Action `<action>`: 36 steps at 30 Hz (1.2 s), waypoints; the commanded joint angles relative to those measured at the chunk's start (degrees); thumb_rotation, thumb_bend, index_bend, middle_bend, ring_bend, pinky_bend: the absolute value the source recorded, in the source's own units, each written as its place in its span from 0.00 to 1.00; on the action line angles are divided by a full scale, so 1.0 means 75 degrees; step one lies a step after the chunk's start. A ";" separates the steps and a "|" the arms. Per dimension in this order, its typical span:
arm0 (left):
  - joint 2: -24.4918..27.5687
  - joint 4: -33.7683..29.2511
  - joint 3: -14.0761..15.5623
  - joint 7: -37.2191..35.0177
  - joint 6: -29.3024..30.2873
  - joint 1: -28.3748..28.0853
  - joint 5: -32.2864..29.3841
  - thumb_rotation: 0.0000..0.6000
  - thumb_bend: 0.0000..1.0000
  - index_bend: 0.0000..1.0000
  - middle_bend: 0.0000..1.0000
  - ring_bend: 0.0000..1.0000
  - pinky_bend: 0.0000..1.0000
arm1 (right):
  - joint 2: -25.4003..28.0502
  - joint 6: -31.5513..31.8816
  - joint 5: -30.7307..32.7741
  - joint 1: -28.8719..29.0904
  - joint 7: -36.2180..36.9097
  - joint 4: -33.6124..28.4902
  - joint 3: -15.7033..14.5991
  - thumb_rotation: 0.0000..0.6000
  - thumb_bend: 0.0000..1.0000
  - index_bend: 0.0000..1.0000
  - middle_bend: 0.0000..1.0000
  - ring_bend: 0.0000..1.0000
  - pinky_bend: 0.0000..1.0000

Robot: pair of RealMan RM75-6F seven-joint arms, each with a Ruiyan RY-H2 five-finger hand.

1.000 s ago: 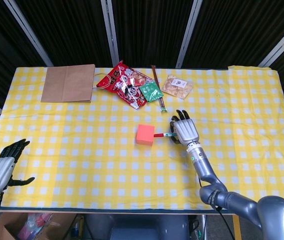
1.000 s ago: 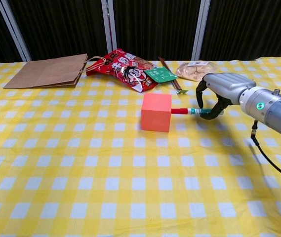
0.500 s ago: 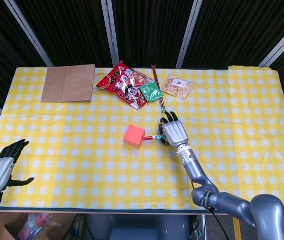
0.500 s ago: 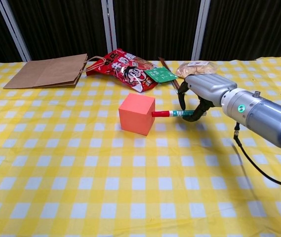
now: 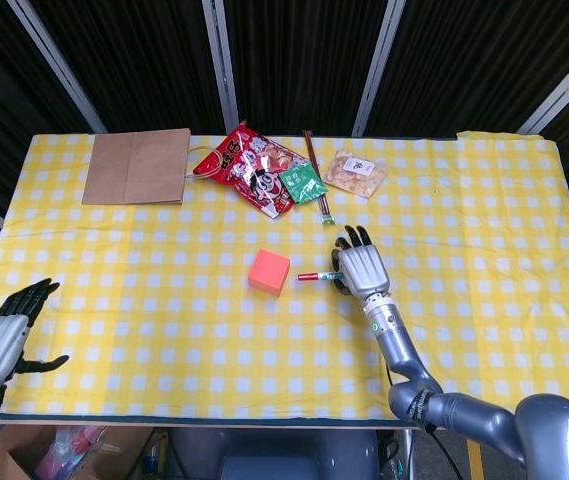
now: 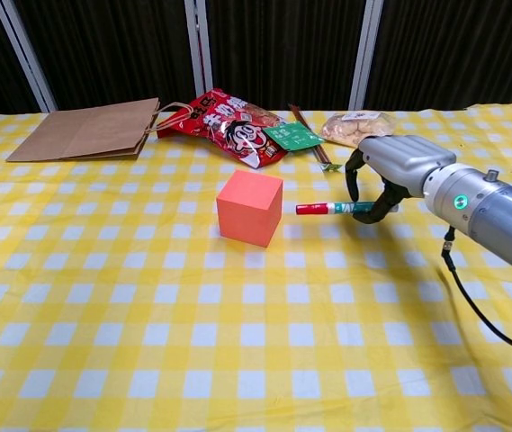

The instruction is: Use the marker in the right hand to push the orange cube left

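The right hand (image 6: 390, 175) grips the marker (image 6: 332, 209) level, red cap aimed at the orange cube (image 6: 249, 208) mid-table, a small gap between them, ready for pushing. The left hand (image 5: 4, 335) idles open off the near-left corner.

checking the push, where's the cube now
The cube sits near the table's middle in the head view, just left of the marker tip with a small gap between, below the red snack bag.
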 commanded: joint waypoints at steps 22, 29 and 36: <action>0.0089 -0.0022 0.0043 -0.0322 -0.0022 0.0000 0.0121 1.00 0.02 0.00 0.00 0.00 0.00 | -0.0494 0.0444 0.0965 0.0099 -0.1389 -0.0467 0.0102 1.00 0.52 0.69 0.30 0.09 0.09; 0.0145 -0.0035 0.0049 -0.0463 -0.0069 -0.0009 0.0115 1.00 0.02 0.00 0.00 0.00 0.00 | -0.1198 0.0137 0.1092 0.0630 -0.1341 0.0355 0.0409 1.00 0.52 0.69 0.30 0.09 0.09; 0.0182 -0.0064 0.0063 -0.0536 -0.0099 -0.0006 0.0101 1.00 0.02 0.00 0.00 0.00 0.00 | -0.1528 0.0008 0.1053 0.0951 -0.1254 0.0661 0.0578 1.00 0.53 0.69 0.30 0.09 0.09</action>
